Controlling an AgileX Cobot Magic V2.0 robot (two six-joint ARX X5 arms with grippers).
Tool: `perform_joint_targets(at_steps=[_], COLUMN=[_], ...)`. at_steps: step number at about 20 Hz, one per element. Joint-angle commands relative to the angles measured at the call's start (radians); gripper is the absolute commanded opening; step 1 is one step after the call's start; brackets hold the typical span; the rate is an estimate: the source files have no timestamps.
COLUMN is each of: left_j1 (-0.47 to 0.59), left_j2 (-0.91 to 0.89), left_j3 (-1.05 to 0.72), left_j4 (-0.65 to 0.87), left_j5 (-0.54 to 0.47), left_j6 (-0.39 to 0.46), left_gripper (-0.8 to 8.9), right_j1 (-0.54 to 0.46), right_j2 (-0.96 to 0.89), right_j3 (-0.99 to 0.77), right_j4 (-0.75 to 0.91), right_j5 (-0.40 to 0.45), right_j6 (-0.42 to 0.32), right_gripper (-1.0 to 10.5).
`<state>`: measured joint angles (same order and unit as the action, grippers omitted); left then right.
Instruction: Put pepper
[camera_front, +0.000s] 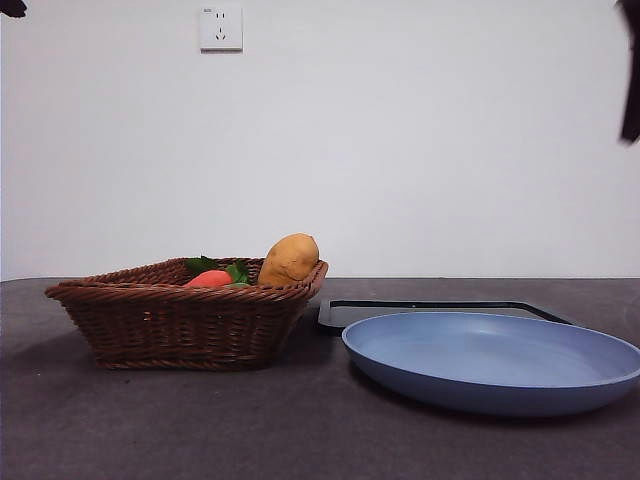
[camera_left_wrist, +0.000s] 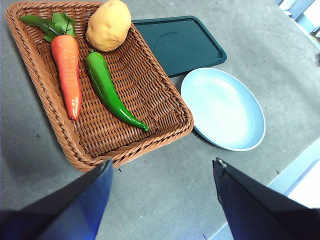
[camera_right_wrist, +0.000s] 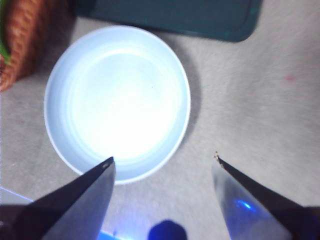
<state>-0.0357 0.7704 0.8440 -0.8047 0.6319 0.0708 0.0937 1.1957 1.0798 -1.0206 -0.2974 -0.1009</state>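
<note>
The dark green pepper (camera_left_wrist: 109, 90) lies in the brown wicker basket (camera_left_wrist: 165, 117), between the orange carrot (camera_left_wrist: 67, 75) and the tan potato (camera_left_wrist: 108, 25). In the front view the basket's wall (camera_front: 180, 320) hides the pepper. My left gripper (camera_left_wrist: 162, 167) is open and empty, high above the table near the basket's edge. My right gripper (camera_right_wrist: 162, 162) is open and empty, high above the blue plate (camera_right_wrist: 70, 105). Both arms show only as black tips at the top corners of the front view.
The blue plate (camera_front: 600, 375) stands right of the basket, also in the left wrist view (camera_left_wrist: 225, 107). A dark tray (camera_front: 440, 308) lies behind it, also in the wrist views (camera_left_wrist: 180, 42) (camera_right_wrist: 170, 15). The carrot (camera_front: 210, 279) and potato (camera_front: 290, 258) rise above the basket's rim.
</note>
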Motion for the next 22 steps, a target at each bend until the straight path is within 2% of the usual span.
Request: perform_joint_targets(at_steps=[1, 10, 18, 22], left_j1=[-0.002, -0.002, -0.002, -0.002], left_j2=[0.005, 0.005, 0.005, 0.005], left_j3=[0.014, 0.014, 0.014, 0.014], left_j4=[0.012, 0.013, 0.019, 0.019], left_j5=[0.004, 0.003, 0.002, 0.002], left_j6=[0.004, 0.004, 0.004, 0.004], left_gripper=[3.53, 3.53, 3.53, 3.53], right_j1=[0.011, 0.014, 0.035, 0.063], right_j2=[0.098, 0.426, 0.548, 0.566], right_j3=[0.015, 0.015, 0.014, 0.014], right_j4=[0.047, 0.205, 0.240, 0.252], right_j5=[-0.020, -0.017, -0.018, -0.018], right_j6=[0.006, -0.013, -0.021, -0.020], right_gripper=[3.4, 3.1, 2.6, 1.1])
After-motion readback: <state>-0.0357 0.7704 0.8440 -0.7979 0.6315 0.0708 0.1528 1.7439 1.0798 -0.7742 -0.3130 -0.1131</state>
